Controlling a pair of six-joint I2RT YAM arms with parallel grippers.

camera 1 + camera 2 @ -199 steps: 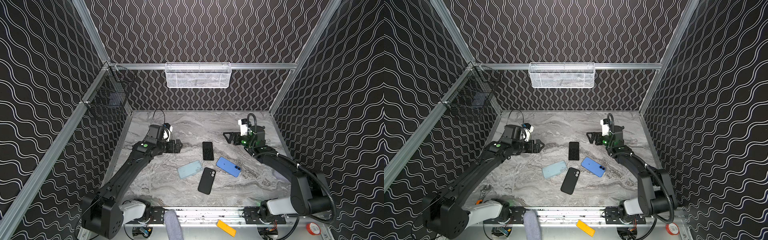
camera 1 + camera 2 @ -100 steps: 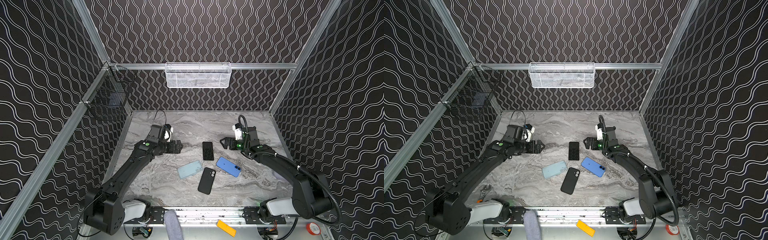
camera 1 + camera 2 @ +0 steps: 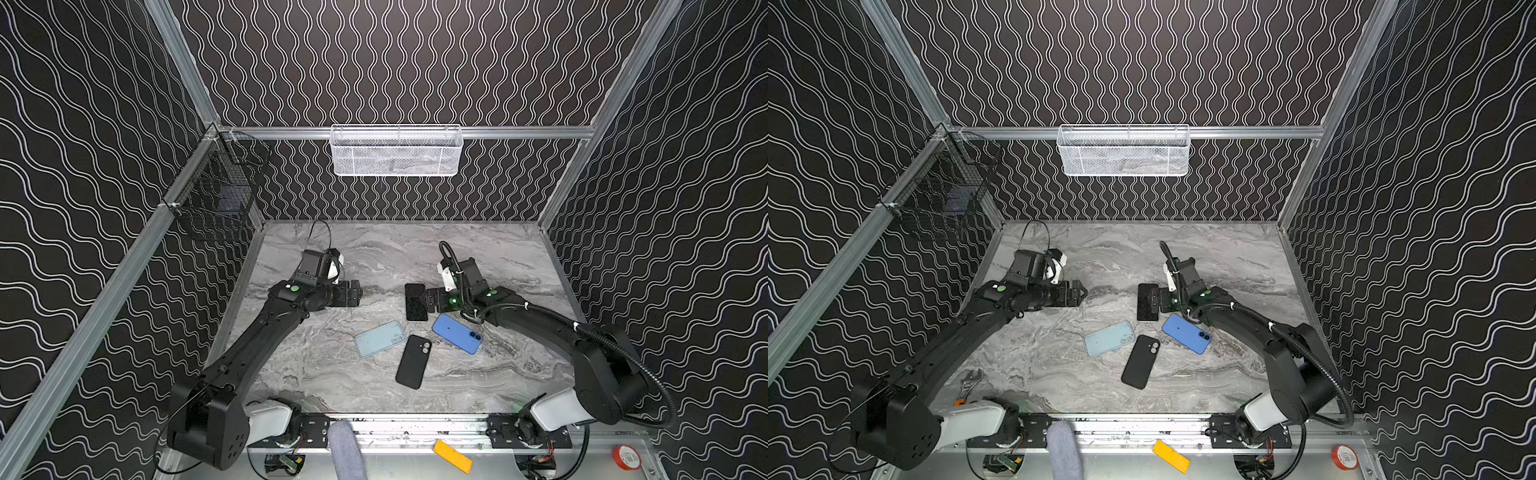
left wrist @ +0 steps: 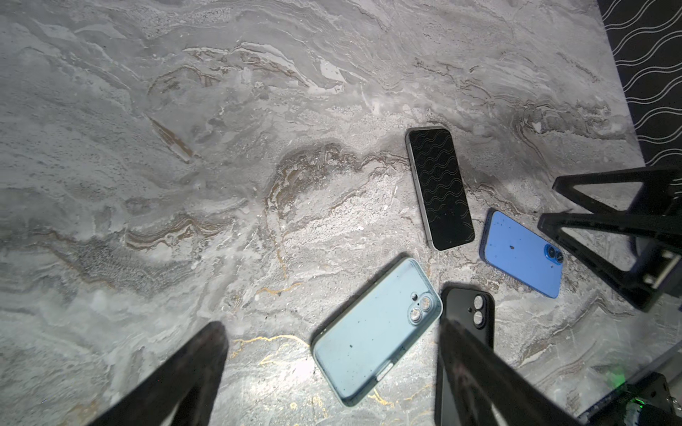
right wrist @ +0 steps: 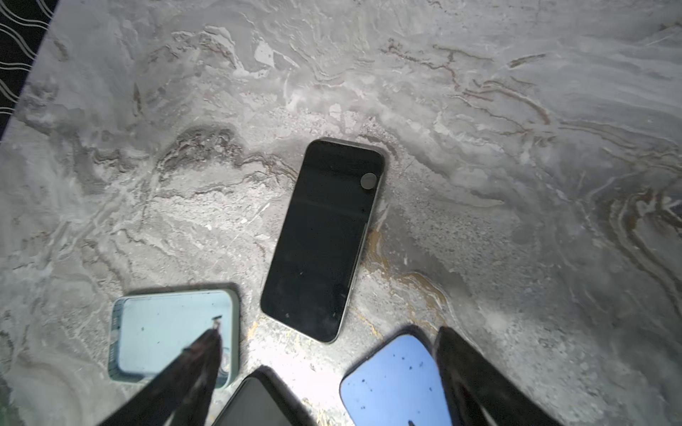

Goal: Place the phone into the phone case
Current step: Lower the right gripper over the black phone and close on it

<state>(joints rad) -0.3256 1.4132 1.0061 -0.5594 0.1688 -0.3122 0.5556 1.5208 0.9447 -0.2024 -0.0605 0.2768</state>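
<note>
Back of desk [image 3: 374, 249]: bare from wall to wall.
Centre: phone [image 3: 416, 302], light blue case [image 3: 380, 338], black case [image 3: 413, 361] and blue phone [image 3: 457, 333] lie clustered, only narrow gaps between.
Left claw [image 3: 355, 293]: spread, empty, bare strip between it and the phone.
Right claw [image 3: 428, 301]: spread, just beside the phone's long edge.
Front of desk: a tool with an orange handle lies at the left.
Walls: white mesh basket [image 3: 395, 151] and black wire basket [image 3: 216, 199] hang well above the desk.
</note>
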